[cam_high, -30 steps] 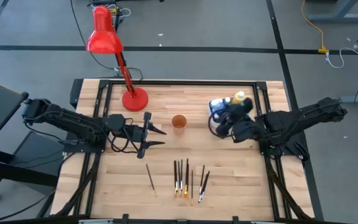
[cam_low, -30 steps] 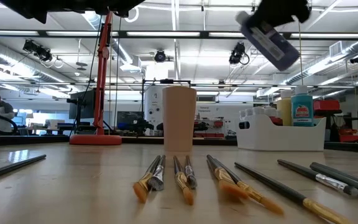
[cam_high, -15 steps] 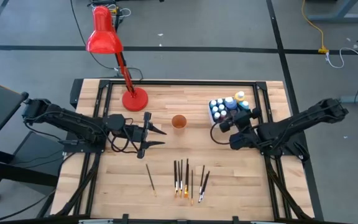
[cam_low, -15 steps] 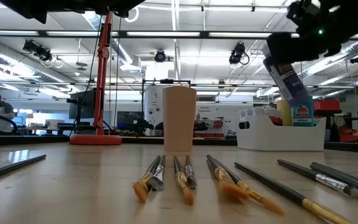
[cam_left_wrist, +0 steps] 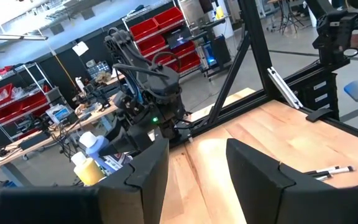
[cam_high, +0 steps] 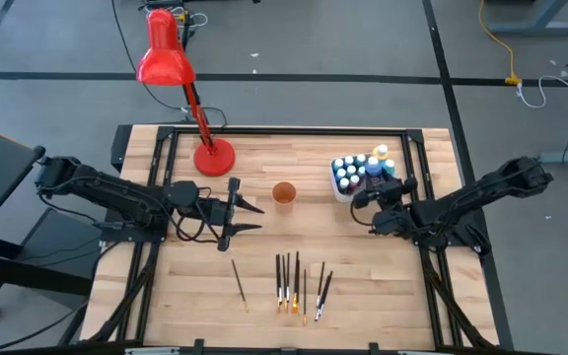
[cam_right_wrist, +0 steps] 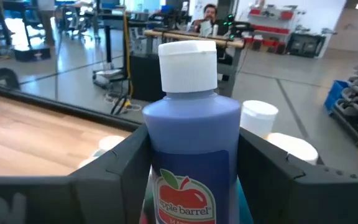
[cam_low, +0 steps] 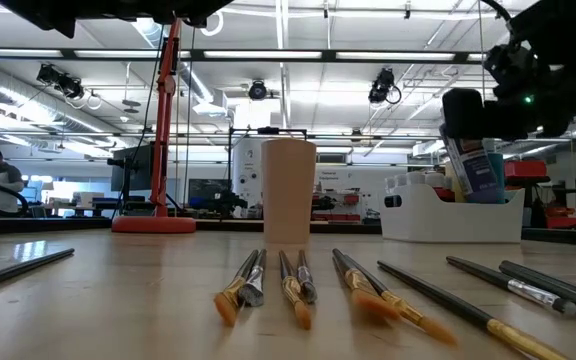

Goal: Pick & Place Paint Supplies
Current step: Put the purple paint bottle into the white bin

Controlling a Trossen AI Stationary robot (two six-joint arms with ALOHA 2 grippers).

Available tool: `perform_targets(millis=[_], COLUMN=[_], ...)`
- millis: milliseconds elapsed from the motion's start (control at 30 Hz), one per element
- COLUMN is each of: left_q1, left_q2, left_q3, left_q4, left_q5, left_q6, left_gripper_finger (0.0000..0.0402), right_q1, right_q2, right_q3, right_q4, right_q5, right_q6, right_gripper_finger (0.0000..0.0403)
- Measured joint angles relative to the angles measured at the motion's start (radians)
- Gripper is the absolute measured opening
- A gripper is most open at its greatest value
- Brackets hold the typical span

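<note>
My right gripper (cam_high: 361,197) is shut on a blue paint bottle (cam_right_wrist: 191,143) with a white cap, at the right part of the white tub (cam_high: 335,187). In the low view the bottle (cam_low: 480,170) stands almost upright at the right part of the tub (cam_low: 438,215); its bottom end is behind the tub's front wall. Several more bottles (cam_high: 361,166) stand in the tub. Several paintbrushes (cam_high: 299,281) lie flat near the table's front, one brush (cam_high: 239,283) apart to their left. My left gripper (cam_high: 245,210) hovers open, left of the orange cup. My right gripper pinches the bottle's body (cam_right_wrist: 151,155) between its two fingers, one on each side, below the cap. The fingers come in level from the table's right. The bottle is nearly upright, cap up; I cannot tell whether its bottom rests on anything.
A small orange cup (cam_high: 284,194) stands mid-table between the two grippers. A red desk lamp has its base (cam_high: 213,158) at the far left, its head (cam_high: 166,61) beyond the far edge. Bare wood lies between the cup and the brushes.
My right gripper has come down from high above the table to the right part of the tub, carrying the blue bottle. Its wrist has turned, and the bottle has gone from slanted to nearly upright. The tub's bottles, hidden by the arm before, now show.
</note>
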Motion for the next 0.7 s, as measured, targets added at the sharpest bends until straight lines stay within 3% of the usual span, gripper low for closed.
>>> perform_targets(millis=[500,700], left_q1=[0.0,0.0], left_q2=[0.0,0.0], left_q3=[0.0,0.0], left_q4=[0.03,0.03], left_q5=[0.0,0.0], left_q6=[0.004,0.004], left_gripper_finger=[0.0171,0.0171], right_q1=[-0.02,-0.063], right_q2=[0.0,0.002], right_q3=[-0.014,-0.015], right_q4=[0.091,0.214], right_q5=[-0.03,-0.087], right_q6=[-0.029,-0.162], right_gripper_finger=[0.0205,0.0205])
